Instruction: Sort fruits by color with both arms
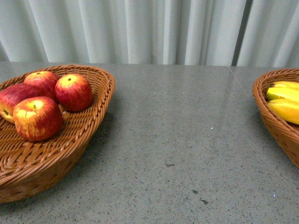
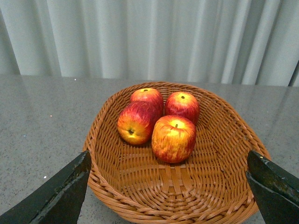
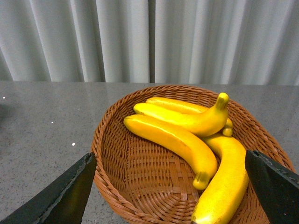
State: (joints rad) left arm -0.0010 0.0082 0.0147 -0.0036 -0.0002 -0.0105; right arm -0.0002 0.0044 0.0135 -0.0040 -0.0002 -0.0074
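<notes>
Four glossy round red apples (image 2: 159,122) streaked with yellow are being held in the oval brown wicker basket (image 2: 219,177) that sits under the left gripper (image 2: 169,186); they are clustered toward the far half of that basket, touching one another, with its near half left bare. Four long curved bright yellow bananas (image 3: 187,140) are lying in a second oval wicker basket (image 3: 117,154) under the right gripper (image 3: 173,186), overlapping one another across its middle and one side.

The apples are judged to be firm, smooth and fairly slippery, likely to roll if nudged; each is best taken across its widest part, with the fingers on opposite flanks and the stem left clear. The bananas are judged to be stiff and longer than the jaw span, so a hold across the thick middle is preferred, away from the tapering ends.

Both grippers are being kept spread wide and are grasping nothing, only the dark fingertips (image 2: 60,191) showing at the picture's edges.

In the front view the apple basket is standing well apart from the banana basket, with grey speckled tabletop (image 1: 187,140) between them and a pale pleated curtain (image 1: 163,28) behind. By colour, the sorting appears complete.
</notes>
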